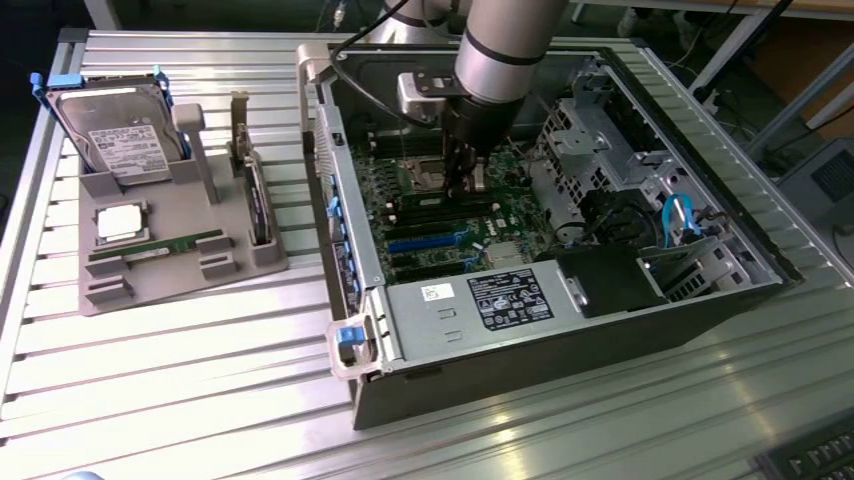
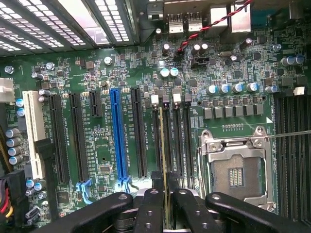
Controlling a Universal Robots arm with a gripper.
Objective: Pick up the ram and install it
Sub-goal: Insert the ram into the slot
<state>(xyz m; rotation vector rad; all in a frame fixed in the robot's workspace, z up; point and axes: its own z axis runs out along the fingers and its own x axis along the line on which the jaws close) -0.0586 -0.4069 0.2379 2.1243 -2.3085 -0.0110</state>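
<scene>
you have the gripper [image 2: 165,183] with its jaws clamped on the thin green ram [image 2: 162,141], held edge-on directly above the dark memory slots [image 2: 180,141], just beside the open processor socket [image 2: 236,170] inside the computer case [image 1: 534,368].

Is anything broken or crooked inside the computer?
Nothing looks broken or spilled. The gripper holds the ram on edge, running along the memory slots, not crooked. The chip socket beside them sits empty.

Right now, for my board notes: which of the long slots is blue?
The blue slot, flanked by black slots. The ram, clamped in the gripper, hangs over other black slots, not this one.
</scene>
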